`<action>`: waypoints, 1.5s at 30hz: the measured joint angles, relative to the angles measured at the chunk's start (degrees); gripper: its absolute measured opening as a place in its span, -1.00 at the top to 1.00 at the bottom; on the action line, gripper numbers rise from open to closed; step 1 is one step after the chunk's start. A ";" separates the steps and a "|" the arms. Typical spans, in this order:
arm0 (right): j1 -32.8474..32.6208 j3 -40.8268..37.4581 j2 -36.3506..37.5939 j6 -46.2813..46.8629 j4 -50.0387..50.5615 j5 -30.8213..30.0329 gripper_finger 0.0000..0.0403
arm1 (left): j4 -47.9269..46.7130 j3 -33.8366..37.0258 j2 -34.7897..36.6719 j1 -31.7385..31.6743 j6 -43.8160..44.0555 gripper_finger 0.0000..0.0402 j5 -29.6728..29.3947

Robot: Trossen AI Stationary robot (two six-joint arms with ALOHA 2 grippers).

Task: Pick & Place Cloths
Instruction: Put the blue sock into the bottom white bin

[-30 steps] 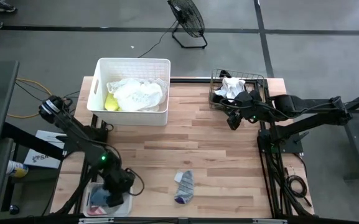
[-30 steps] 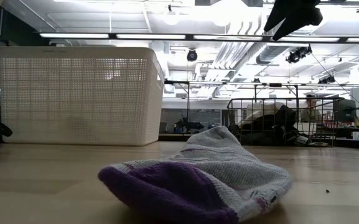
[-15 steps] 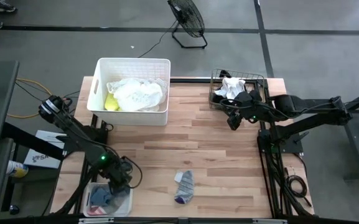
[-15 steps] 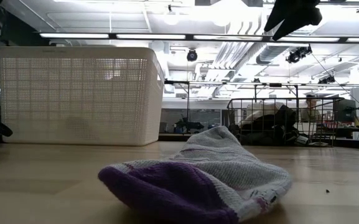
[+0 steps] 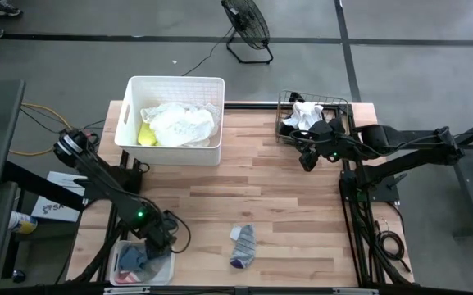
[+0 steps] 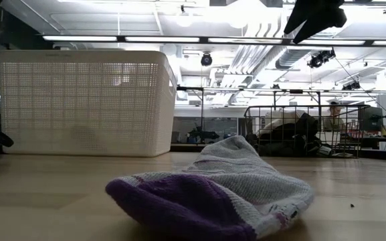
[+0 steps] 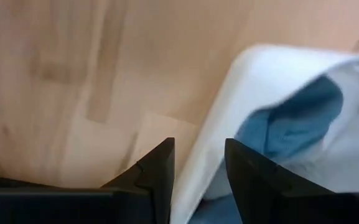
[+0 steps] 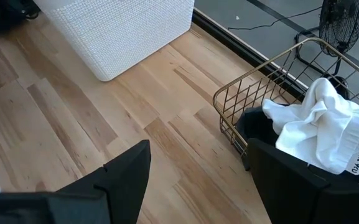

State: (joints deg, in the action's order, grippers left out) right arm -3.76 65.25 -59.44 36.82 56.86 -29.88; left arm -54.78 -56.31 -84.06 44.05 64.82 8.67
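Since a second ago the left pincer has shifted slightly over the small white bin, fingers narrowed, straddling its rim with nothing visibly gripped; blue cloth lies just beyond. Right pincer hovers apart and empty beside the wire basket holding white cloth. A sock lies on the tabletop between them.

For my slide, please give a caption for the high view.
Left gripper at the small bin; a sock lies on the table.
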 joint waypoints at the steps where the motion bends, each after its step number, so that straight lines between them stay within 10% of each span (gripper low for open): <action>1: 0.01 0.00 0.00 0.00 0.00 0.00 -0.28 | 0.18 0.00 -0.28 0.01 -0.01 0.32 1.15; 11: -0.01 0.00 0.00 0.00 0.00 0.02 -0.28 | 4.84 0.00 -0.27 -0.01 0.08 0.32 9.58; 45: -0.01 -5.31 0.00 2.40 0.35 1.55 -0.28 | 8.38 0.00 -7.16 7.35 3.70 0.32 7.47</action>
State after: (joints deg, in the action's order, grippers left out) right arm -3.77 59.94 -59.44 39.22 57.21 -28.34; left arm -46.40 -56.31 -91.22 51.40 68.52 16.14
